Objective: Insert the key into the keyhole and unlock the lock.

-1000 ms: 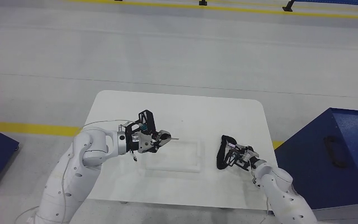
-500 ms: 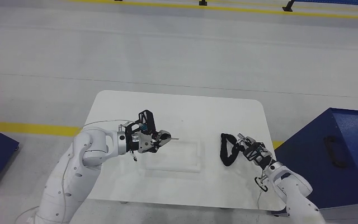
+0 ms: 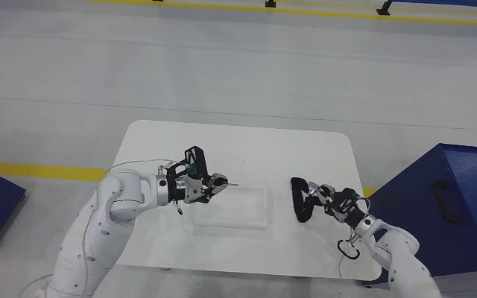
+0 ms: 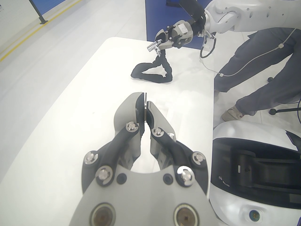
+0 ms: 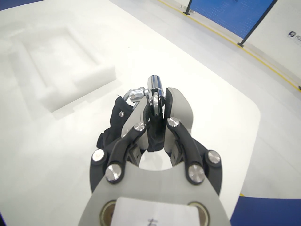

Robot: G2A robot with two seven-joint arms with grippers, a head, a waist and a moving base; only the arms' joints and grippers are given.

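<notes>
Top view, lower right: right gripper [image 5: 155,102] low over the table's near right part. Fingers pinched nearly together on the lock [image 5: 154,83], gripping it at the metal ring just behind the chrome barrel. The barrel sticks out past the fingertips. The lock's black fabric-sleeved loop [image 3: 299,205] hangs from the grip, and its far end lies on the table.

Left of centre: left gripper [image 4: 144,102], fingers pressed together on the key [image 3: 232,184]. The thin metal blade pokes out beyond the tips, pointing right toward the lock. Key and lock are well apart.

Between the two grippers: white foam tray [image 5: 94,76] with a shallow rectangular recess, lying flat. The key's tip is over its far edge.

All on a white table [image 3: 298,149] with rounded corners.

Right edge: blue cabinet [image 3: 440,216] just beside the table. Far left: yellow floor line [image 3: 45,171].
</notes>
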